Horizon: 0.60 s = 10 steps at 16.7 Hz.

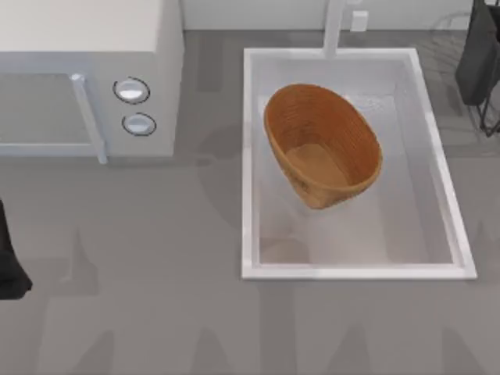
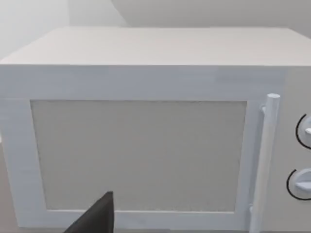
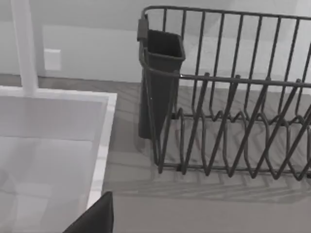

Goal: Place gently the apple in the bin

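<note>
The bin [image 1: 323, 145], an oval wicker basket tilted with its opening up and toward the far right, sits inside the white sink basin [image 1: 353, 272], near the basin's left and far walls, with bare basin floor open toward the right and near walls. The left arm [image 1: 9, 262] is parked at the worktop's [image 1: 141, 312] left edge facing the microwave [image 2: 146, 145], the right arm [image 1: 478, 55] at the far right by the dish rack [image 3: 233, 97]; whether either gripper is open cannot be told.

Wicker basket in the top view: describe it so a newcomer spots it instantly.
Start at the white rectangular sink basin on the table's right half, to the right of the microwave. The wicker basket sits inside it, towards the faucet end. It is the one orange-brown, oval, ribbed thing among white and grey surroundings.
</note>
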{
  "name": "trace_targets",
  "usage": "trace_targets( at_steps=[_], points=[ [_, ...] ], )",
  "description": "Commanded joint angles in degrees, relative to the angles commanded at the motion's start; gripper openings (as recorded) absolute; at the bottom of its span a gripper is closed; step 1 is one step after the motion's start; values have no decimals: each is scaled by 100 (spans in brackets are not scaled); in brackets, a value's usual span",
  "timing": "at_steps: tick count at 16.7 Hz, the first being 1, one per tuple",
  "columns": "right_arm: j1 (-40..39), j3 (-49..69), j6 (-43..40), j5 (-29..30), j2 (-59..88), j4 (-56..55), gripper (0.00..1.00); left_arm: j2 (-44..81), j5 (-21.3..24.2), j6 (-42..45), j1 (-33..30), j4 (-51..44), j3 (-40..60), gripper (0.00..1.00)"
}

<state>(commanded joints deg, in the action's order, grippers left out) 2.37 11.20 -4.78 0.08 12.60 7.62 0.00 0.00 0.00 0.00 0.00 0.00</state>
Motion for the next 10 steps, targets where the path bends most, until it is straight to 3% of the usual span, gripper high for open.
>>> trace_targets(
  at_steps=[10],
  points=[
    [719, 3731, -1642, -83, 5766, 2833, 100, 0, 0, 0, 0, 0, 0, 100]
  ],
)
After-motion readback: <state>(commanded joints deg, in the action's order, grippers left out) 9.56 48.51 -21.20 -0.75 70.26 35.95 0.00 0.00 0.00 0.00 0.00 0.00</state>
